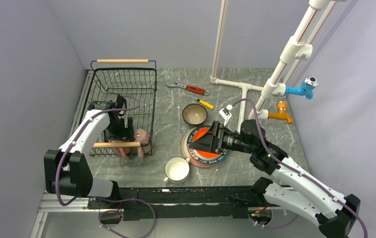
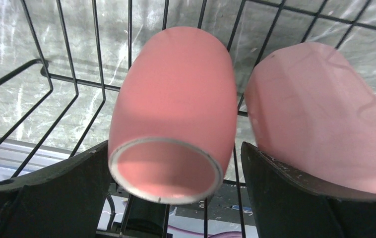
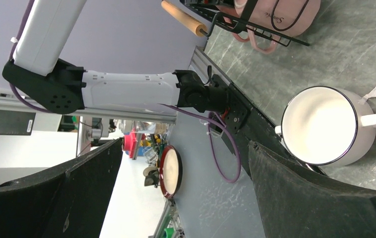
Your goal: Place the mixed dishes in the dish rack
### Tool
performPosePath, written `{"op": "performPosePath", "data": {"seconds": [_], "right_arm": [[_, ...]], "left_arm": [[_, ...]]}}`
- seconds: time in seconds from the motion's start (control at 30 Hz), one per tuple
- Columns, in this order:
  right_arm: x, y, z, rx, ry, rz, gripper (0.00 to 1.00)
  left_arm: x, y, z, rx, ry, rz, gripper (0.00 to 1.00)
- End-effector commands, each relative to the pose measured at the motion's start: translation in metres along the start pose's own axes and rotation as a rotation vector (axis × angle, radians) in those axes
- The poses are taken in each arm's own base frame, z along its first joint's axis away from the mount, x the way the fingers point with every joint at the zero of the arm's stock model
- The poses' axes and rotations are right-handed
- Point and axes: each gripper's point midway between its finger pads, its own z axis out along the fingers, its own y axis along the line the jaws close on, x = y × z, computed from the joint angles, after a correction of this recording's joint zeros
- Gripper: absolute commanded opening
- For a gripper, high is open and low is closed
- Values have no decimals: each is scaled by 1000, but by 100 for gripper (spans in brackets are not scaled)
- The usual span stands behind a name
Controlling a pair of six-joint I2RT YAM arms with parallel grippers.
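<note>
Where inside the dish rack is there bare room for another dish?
The far half of the dish rack, toward the far wooden handle, is bare wire. The near end is crowded: two pink mugs, with the left gripper straddling one.

Two pink mugs (image 2: 171,114) sit in the dish rack (image 1: 126,74); white mug (image 1: 177,169), bowl (image 1: 194,114), plates (image 1: 203,159) outside.

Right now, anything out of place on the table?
A red-handled wrench and a yellow-handled screwdriver lie behind the brown bowl: tools among dishes. In the black wire dish rack, two pink mugs lie tipped, not upright.
</note>
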Motion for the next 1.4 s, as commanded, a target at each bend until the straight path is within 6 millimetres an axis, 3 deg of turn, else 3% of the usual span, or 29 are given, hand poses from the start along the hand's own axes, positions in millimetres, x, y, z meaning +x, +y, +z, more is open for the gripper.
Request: {"op": "performPosePath", "data": {"seconds": [0.0,0.13,0.23,0.47,0.67,0.77,0.97,1.13,1.37], "right_arm": [[-8,16,-1,-37,-22,-41,99],[-8,15,0,-35,-18,-40,99],[-8,14,2,-31,-16,-37,99],[-8,13,3,-32,-19,-31,99],[-8,10,4,-26,-18,-28,99],[-8,9,6,-26,-15,-25,99],[-8,9,9,-28,-8,-22,99],[-6,8,10,-18,1,-38,99],[4,5,15,55,28,-111,99]], "left_arm": [[-20,-5,-34,52,-110,-4,98],[-24,-4,-49,54,-137,1,97],[-28,-2,-52,50,-159,6,90],[-20,-7,-32,82,-101,28,79],[-12,-11,-29,116,-86,43,52],[-5,-16,-29,153,-80,57,45],[4,-19,-29,188,-73,64,49],[-2,-18,-39,197,-132,65,77],[-20,-21,-69,230,-244,64,91]]}}
